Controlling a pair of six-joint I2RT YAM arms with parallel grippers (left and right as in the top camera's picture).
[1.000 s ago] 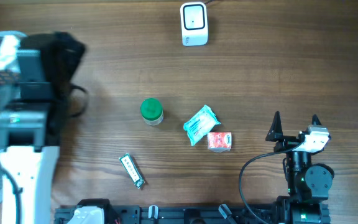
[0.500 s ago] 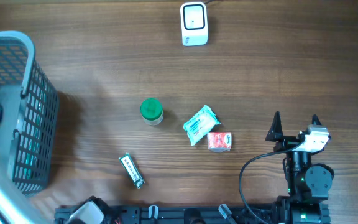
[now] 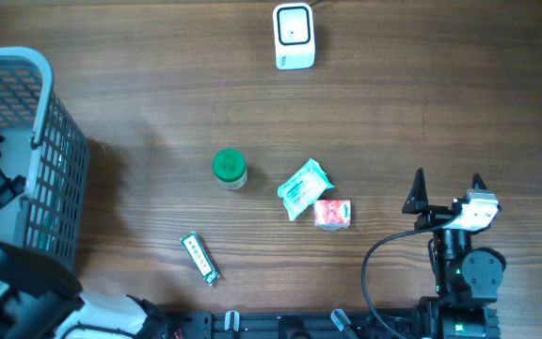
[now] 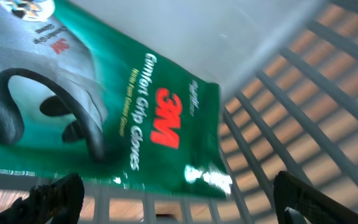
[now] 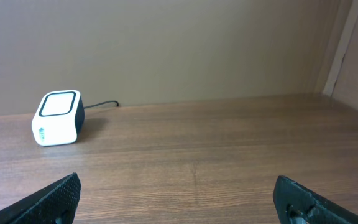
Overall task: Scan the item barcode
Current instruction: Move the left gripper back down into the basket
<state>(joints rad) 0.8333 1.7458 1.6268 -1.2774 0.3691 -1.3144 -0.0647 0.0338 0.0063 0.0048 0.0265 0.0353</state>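
We judge the step in hand to be a pickup from the basket (image 3: 56, 160) at the left edge of the surface (image 3: 422, 94). The left hand (image 4: 179, 208) hangs inside it, just over a green 3M glove pack (image 4: 160, 118) lying slanted among the bars.

To do it well, we should not press down on the flat face. We should bring one finger under a free edge, probably the lower right corner near the bars, and pinch there. The fingertips must keep clear of the bars. No barcode shows on the printed face, so it likely sits on the back. The grip should leave that side bare for turning toward the scanner (image 3: 294, 36) at the far side of the surface.

The left hand stands wide open, its fingertips (image 4: 55, 196) at the two bottom corners of the wrist view, with nothing between them and no contact that we can see. The right hand (image 3: 447, 191) is parked at the near right, spread fully, empty, facing the scanner.

A green-lidded jar (image 3: 229, 169), two packets (image 3: 304, 188) and a small bar (image 3: 200, 258) lie mid-surface, untouched.
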